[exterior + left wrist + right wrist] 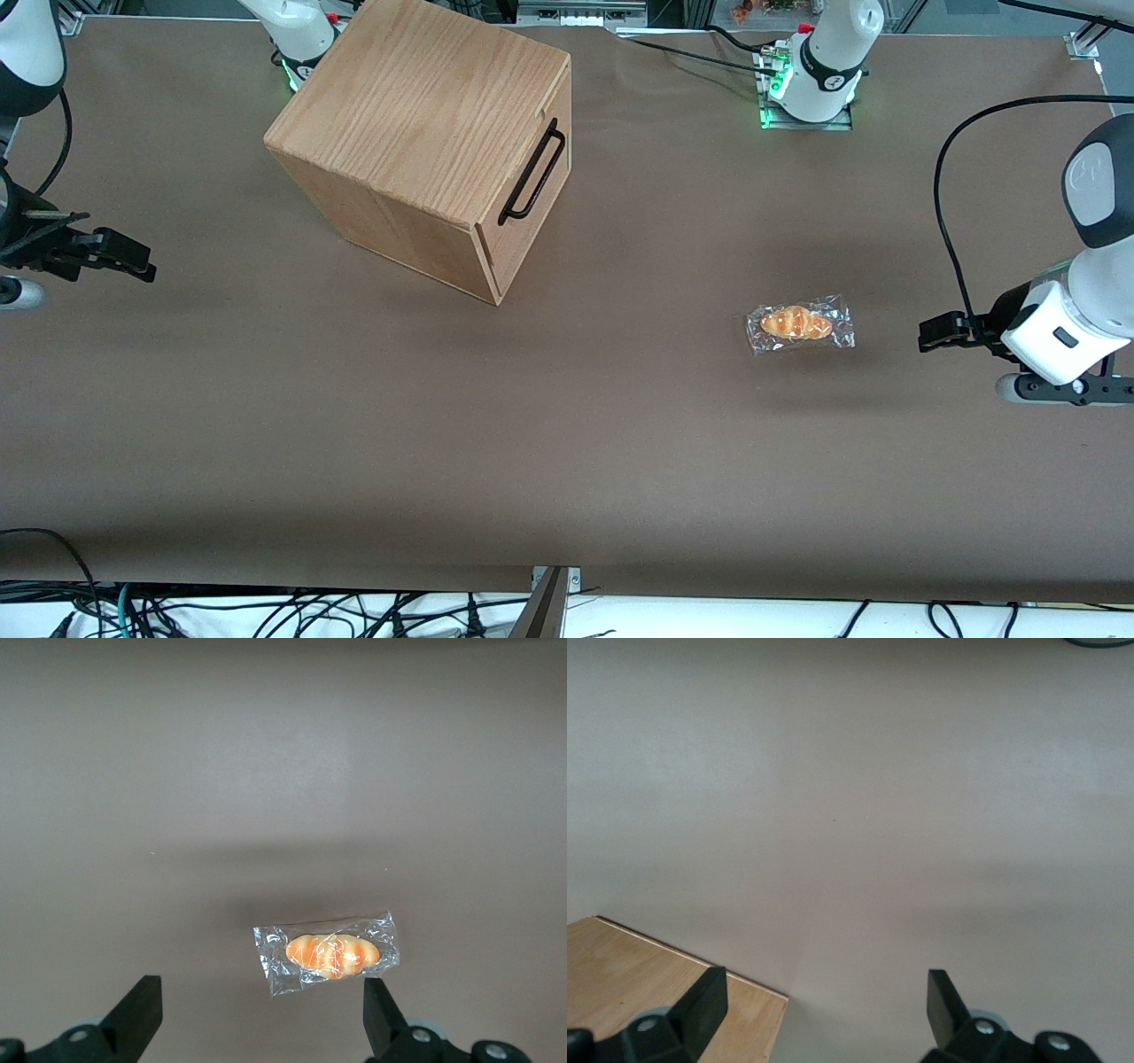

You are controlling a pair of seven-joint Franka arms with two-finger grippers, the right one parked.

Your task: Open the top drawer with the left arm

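Oak top drawer [530, 190] sits shut — the hand [941, 333], wide open and empty, should travel toward ten o'clock and close squarely around the black handle [532, 174].

- A brown matte covering spreads over the whole desk [354, 425].
- Soft, even light leaves faint shadows on it.
- Black cables [266, 611] tangle along the desk's white near edge.
- Metal framing [580, 11] lines the farthest edge.
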